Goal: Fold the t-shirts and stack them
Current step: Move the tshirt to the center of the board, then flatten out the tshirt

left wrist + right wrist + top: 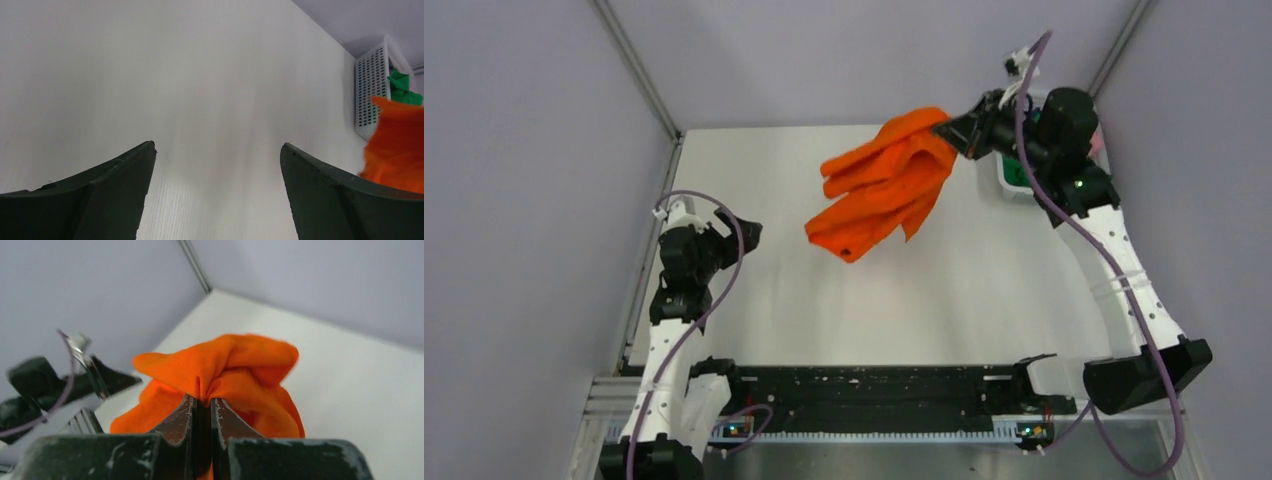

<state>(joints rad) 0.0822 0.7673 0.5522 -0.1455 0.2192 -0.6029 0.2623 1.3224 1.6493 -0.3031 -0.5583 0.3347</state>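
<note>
The orange t-shirt point(884, 185) hangs bunched in the air over the back middle of the table, pinched at its top right corner by my right gripper point(951, 132). In the right wrist view the jaws are shut on a fold of the orange t-shirt point(235, 365), at the right gripper point(204, 399). The green t-shirt point(1016, 175) lies in the white basket point(999, 180) at the back right, partly hidden by the right arm; it also shows in the left wrist view point(404, 90). The pink t-shirt is partly seen in the basket, behind the right arm. My left gripper point(736, 228) is open and empty at the left, also seen in its wrist view point(217, 147).
The white lattice basket point(372, 85) stands at the back right corner against the wall. Purple walls and metal frame posts enclose the white table point(754, 300). A black rail runs along the near edge between the arm bases.
</note>
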